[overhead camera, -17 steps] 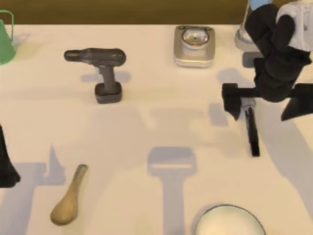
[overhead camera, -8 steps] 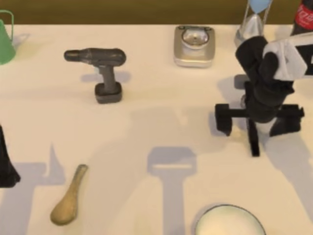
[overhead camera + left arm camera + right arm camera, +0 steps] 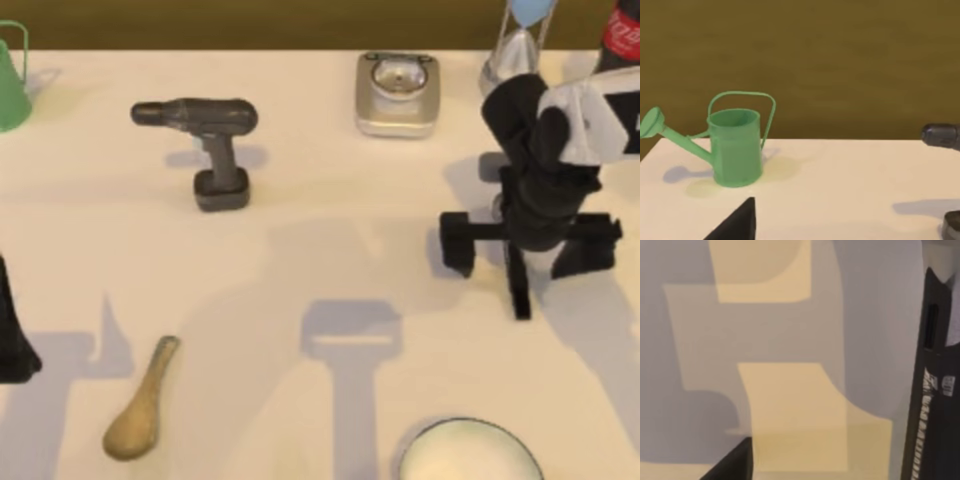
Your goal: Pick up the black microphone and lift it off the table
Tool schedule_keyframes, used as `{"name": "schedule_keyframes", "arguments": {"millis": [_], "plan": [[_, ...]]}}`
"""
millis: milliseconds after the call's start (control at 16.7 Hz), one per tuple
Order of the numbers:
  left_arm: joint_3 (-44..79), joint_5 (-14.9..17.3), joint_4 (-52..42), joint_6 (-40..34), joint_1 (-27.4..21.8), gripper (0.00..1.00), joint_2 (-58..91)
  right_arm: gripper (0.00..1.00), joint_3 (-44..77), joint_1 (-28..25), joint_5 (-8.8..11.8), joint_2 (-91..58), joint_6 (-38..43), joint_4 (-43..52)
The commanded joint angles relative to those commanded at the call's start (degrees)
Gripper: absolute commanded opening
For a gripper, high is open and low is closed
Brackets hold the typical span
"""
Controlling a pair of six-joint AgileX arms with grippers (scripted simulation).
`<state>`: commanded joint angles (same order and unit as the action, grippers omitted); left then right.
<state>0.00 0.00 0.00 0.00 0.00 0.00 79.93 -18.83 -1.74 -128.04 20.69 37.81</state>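
On desk (image 3: 320, 200), right side: black microphone (image 3: 517, 285), lying flat, head hidden under right gripper (image 3: 525, 245), whose fingers spread wide astride it, apparently not touching. Left gripper (image 3: 12, 335): parked at left edge, fingers' state untellable.

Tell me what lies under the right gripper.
Under the open right gripper the black microphone lies on the table; its thin handle sticks out toward the near edge. The arm covers its mesh head. The left gripper is parked at the left edge.
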Motion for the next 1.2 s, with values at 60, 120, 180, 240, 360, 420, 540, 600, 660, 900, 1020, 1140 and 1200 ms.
{"name": "schedule_keyframes", "arguments": {"millis": [60,120,180,240,360,420,540,600,660,900,1020,1140,1200], "plan": [[0.0,0.0,0.0,0.0,0.0,1.0,0.0,0.62,0.0,0.0,0.0,0.0,0.0,0.0],[0.0,0.0,0.0,0.0,0.0,1.0,0.0,0.55,0.0,0.0,0.0,0.0,0.0,0.0],[0.0,0.0,0.0,0.0,0.0,1.0,0.0,0.47,0.0,0.0,0.0,0.0,0.0,0.0],[0.0,0.0,0.0,0.0,0.0,1.0,0.0,0.4,0.0,0.0,0.0,0.0,0.0,0.0],[0.0,0.0,0.0,0.0,0.0,1.0,0.0,0.25,0.0,0.0,0.0,0.0,0.0,0.0],[0.0,0.0,0.0,0.0,0.0,1.0,0.0,0.17,0.0,0.0,0.0,0.0,0.0,0.0],[0.0,0.0,0.0,0.0,0.0,1.0,0.0,0.02,0.0,0.0,0.0,0.0,0.0,0.0],[0.0,0.0,0.0,0.0,0.0,1.0,0.0,0.0,0.0,0.0,0.0,0.0,0.0,0.0],[0.0,0.0,0.0,0.0,0.0,1.0,0.0,0.0,0.0,0.0,0.0,0.0,0.0,0.0],[0.0,0.0,0.0,0.0,0.0,1.0,0.0,0.0,0.0,0.0,0.0,0.0,0.0,0.0],[0.0,0.0,0.0,0.0,0.0,1.0,0.0,0.0,0.0,0.0,0.0,0.0,0.0,0.0],[0.0,0.0,0.0,0.0,0.0,1.0,0.0,0.0,1.14,-0.01,-1.0,3.07,-0.67,1.14],[0.0,0.0,0.0,0.0,0.0,1.0,0.0,0.0,1.03,-0.05,-0.78,3.16,-0.83,0.52]]}}
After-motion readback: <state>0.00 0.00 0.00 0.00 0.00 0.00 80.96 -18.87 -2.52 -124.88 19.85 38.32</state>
